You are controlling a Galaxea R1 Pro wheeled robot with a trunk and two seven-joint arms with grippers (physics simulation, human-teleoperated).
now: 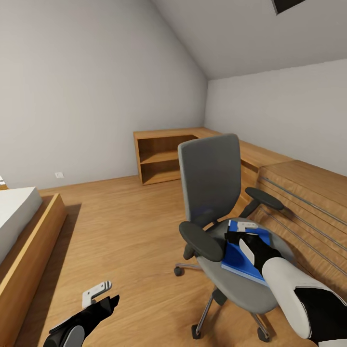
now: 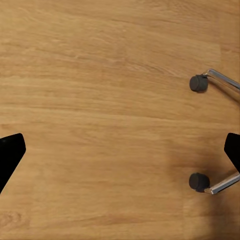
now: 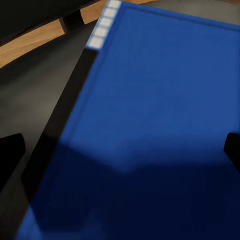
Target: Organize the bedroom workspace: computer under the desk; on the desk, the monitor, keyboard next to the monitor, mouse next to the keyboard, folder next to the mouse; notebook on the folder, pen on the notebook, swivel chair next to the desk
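Step in hand: folder pickup. Folder point(image 1: 239, 255) lay flat on swivel chair point(image 1: 210, 179) seat, toward right armrest edge. Right gripper point(image 1: 244, 238) hovered over it, fingers spread wide, empty. Left gripper point(image 1: 99, 300) open above floor. Next: descend, clamp folder edge.

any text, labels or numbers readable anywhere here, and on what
None can be read.
The blue folder has a strip of small pale squares along one edge; they look blank.
The wall outlet is too small to show any marking.
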